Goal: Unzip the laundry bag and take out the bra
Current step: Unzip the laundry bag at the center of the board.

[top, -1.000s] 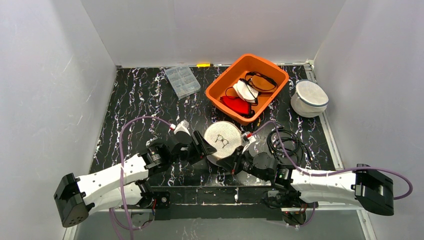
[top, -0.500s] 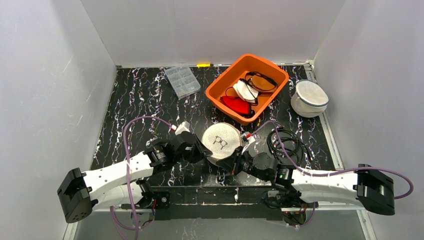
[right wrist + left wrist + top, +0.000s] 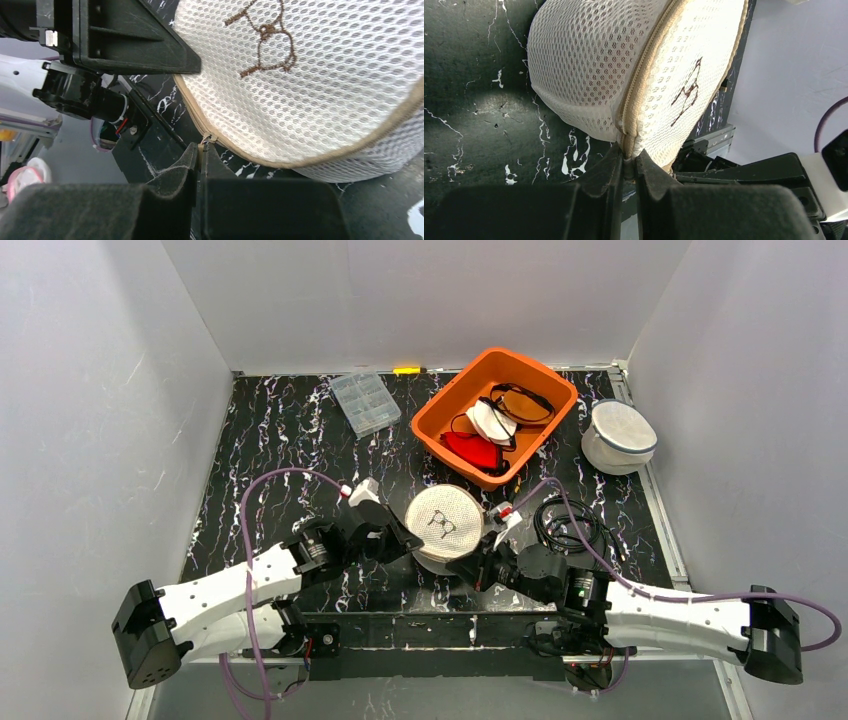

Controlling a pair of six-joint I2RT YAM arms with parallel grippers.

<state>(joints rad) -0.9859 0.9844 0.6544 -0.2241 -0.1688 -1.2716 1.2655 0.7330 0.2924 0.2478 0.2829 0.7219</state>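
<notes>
Closing since a second ago, left claw [image 3: 626, 167] now pinches the laundry bag [image 3: 584, 65] at its seam; right claw [image 3: 200, 159] stays clamped on the zipper pull [image 3: 206, 140].

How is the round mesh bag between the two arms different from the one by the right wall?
The near laundry bag is pinched at its zipper seam by both arms' jaws; the far laundry bag sits alone, untouched. The near one has tan trim and a brown stitched motif on its face; the far one has a darker trim band and a plain top. Both are round, white mesh.
</notes>
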